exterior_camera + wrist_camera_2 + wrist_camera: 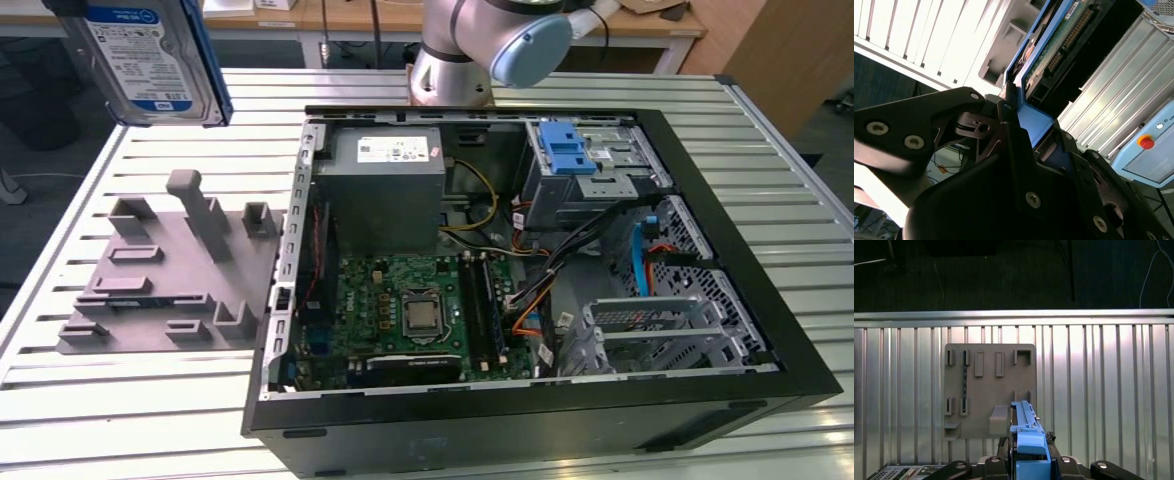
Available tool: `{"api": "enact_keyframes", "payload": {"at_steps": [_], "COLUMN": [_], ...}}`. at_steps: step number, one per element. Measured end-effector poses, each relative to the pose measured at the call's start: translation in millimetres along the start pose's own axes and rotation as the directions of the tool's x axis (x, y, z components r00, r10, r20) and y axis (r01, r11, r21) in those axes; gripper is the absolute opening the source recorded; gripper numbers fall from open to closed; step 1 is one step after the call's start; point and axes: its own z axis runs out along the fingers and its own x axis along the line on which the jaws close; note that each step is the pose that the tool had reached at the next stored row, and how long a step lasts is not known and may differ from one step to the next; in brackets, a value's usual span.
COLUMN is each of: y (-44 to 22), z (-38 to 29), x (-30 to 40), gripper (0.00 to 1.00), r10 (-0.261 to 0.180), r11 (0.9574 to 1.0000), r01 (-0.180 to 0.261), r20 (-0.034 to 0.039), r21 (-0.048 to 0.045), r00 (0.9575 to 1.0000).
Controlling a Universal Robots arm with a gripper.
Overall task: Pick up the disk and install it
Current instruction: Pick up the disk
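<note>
The disk (147, 60) hangs upright in the air at the exterior view's upper left, above the slatted table, its white-and-blue label facing the camera and its blue carrier bracket around it. In the second wrist view my gripper (1035, 127) is shut on the blue bracket of the disk (1054, 50), whose green circuit board side shows. In the first wrist view the disk (1026, 427) appears edge-on between the black fingers (1001, 452), high over the grey holder plate (989, 390).
A grey fixture plate (167, 270) with upright slots lies on the slatted metal table (134, 410). To its right stands the open computer case (747, 400) with power supply (387, 190), motherboard (407, 315) and blue-latched drive cage (594, 165). The arm's base (461, 50) stands behind the case.
</note>
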Motion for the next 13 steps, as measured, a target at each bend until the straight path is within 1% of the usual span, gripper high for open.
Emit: {"api": "enact_keyframes", "payload": {"at_steps": [13], "y": [-7.0], "z": [-0.1], "x": [-0.2], "gripper": [0.37], "r10": [0.0], "r11": [1.0], "r01": [0.0], "r20": [0.0], "r21": [0.0], "r00": [1.0]}}
